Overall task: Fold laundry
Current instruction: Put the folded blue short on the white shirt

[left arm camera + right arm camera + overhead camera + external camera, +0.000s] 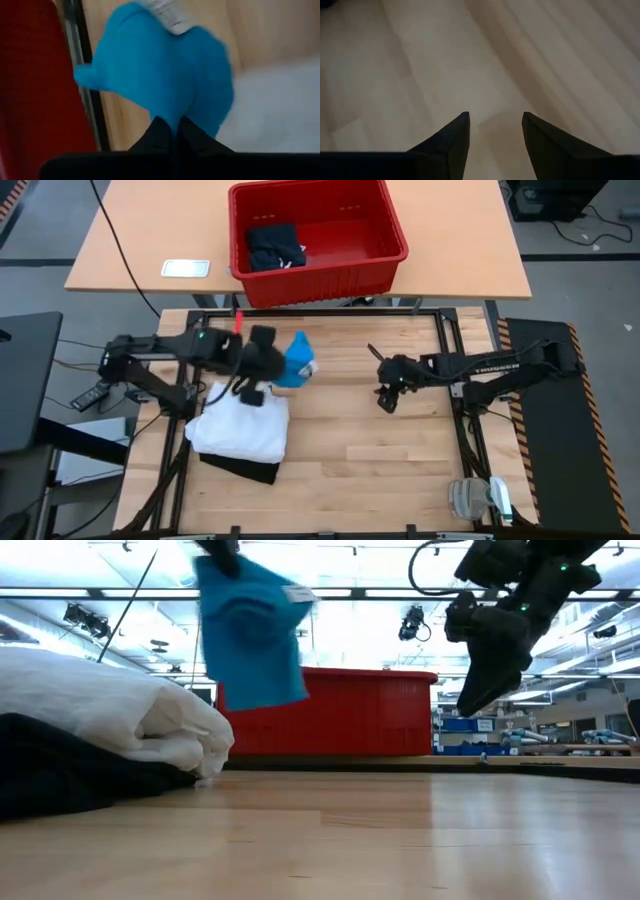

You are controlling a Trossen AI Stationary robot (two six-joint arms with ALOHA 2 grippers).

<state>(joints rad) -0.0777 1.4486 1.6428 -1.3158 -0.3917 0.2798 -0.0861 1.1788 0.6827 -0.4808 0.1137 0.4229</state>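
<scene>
The small blue cloth [296,362] hangs in the air, pinched between the pressed-together fingers of the left gripper [174,131] above the wooden table [380,450], near the table's far edge and in front of the red basket [318,240]. It is a bright, soft, matte piece that droops in loose rounded folds, with a white label [165,12] showing at its top; in the low view it dangles well clear of the table top [248,632]. Just beside it, toward the left arm's side, lies a folded white shirt [240,428], a thick, smooth bundle with rounded edges, resting on a flat black garment [245,469] whose edge sticks out underneath. Another dark garment [274,246] sits crumpled inside the basket, a hard plastic tub with ribbed walls standing on a second table behind. The right gripper [494,131] hovers over bare, pale wood grain on the right side of the table, well apart from the laundry, its two dark pointed fingers spread with nothing between them.
</scene>
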